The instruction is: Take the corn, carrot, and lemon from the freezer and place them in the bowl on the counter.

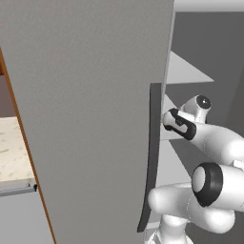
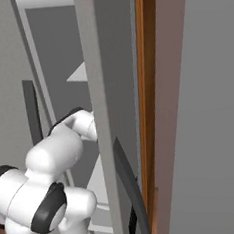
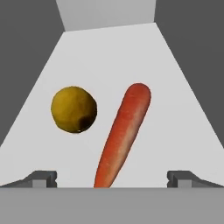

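Note:
In the hand view, an orange-red carrot (image 3: pixel 124 134) lies on a white shelf (image 3: pixel 175 100) inside the freezer. Its thick end points away and its thin end reaches down between my fingertips. A dull yellow lemon (image 3: pixel 74 109) rests to its left, apart from it. My gripper (image 3: pixel 113 179) is open, with one fingertip on each side of the carrot's thin end and not touching it. The freezer's grey door (image 1: pixel 90 119) stands open, and my arm (image 1: pixel 209 143) reaches past its edge. The corn and the bowl are out of view.
The door's dark vertical handle (image 1: pixel 153 157) runs close beside my wrist. A strip of beige counter (image 1: pixel 12 147) shows left of the door. A second grey door edge (image 2: pixel 101 115) with a dark handle (image 2: pixel 130 188) and a wooden cabinet side (image 2: pixel 149 86) stand right of the arm.

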Motion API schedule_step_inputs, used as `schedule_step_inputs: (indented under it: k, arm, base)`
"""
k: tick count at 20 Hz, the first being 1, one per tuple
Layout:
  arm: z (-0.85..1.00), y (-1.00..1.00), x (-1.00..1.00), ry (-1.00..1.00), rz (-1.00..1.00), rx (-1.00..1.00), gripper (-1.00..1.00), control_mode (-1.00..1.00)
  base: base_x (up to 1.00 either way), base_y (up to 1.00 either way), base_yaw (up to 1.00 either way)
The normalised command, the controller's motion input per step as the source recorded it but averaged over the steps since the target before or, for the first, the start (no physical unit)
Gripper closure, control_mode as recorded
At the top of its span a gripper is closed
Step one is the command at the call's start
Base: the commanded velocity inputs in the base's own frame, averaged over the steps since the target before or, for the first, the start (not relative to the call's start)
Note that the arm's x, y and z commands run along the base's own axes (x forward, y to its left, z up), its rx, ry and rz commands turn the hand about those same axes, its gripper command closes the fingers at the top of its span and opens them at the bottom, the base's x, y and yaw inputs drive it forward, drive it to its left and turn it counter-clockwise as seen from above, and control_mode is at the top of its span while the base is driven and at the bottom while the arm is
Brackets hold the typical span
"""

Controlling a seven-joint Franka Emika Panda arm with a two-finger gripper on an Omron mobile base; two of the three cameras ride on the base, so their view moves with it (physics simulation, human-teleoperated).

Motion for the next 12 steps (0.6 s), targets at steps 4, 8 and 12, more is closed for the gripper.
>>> schedule_step_inputs:
  k: [4, 8, 12]
  arm:
    - [0.0, -0.19, 0.23, 0.02, 0.0, 0.0, -1.0, -1.0]
    - [-0.02, -0.11, 0.19, 0.02, 0.0, 0.0, -1.0, -1.0]
    - [-0.06, -0.01, 0.19, 0.03, 0.0, 0.0, -1.0, -1.0]
  base:
    - [0.0, 0.0, 0.0]
    - [0.0, 0.0, 0.0]
    - [0.0, 0.0, 0.0]
